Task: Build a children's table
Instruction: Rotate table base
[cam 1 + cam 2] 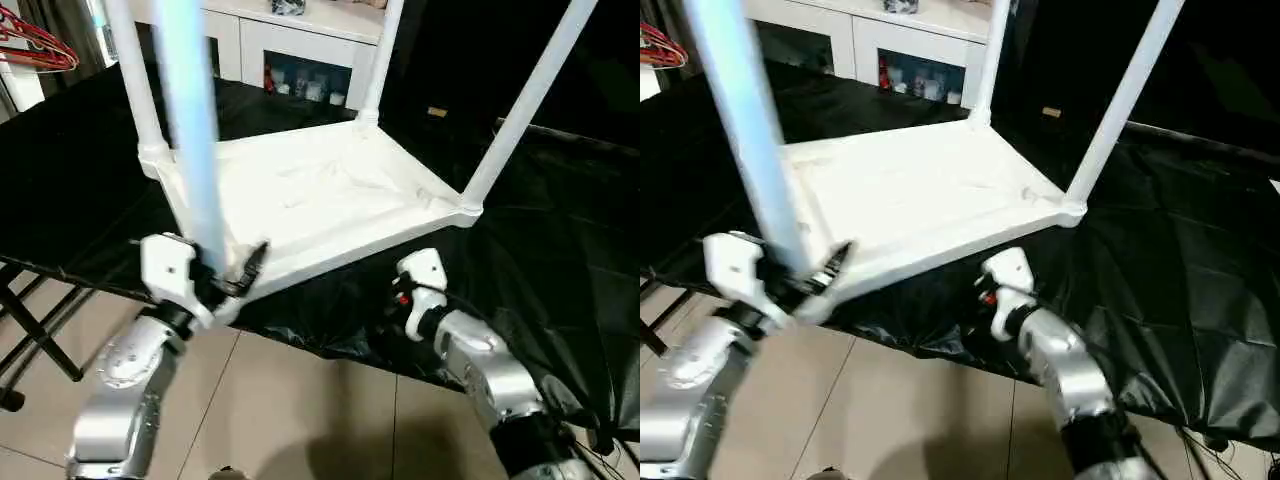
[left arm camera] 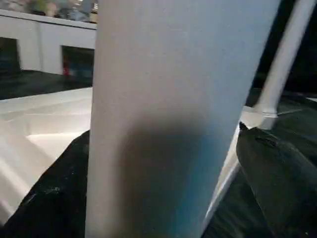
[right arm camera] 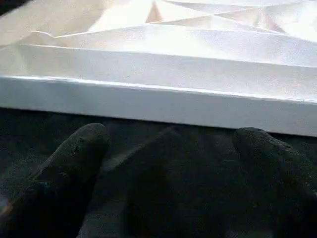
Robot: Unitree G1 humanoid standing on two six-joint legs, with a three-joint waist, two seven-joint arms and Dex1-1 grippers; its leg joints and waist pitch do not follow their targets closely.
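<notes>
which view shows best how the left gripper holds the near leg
The left wrist view: the leg stands between both black fingers, close up. In the left eye view the left gripper sits at the leg's base by the tabletop, its hold partly hidden. The right wrist view shows the tabletop's edge.

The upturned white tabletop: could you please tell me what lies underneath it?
The tabletop rests ribbed side up on a black cover draped over a bigger table. The cover hides that table's surface, and the tabletop hides whatever lies directly beneath it.
</notes>
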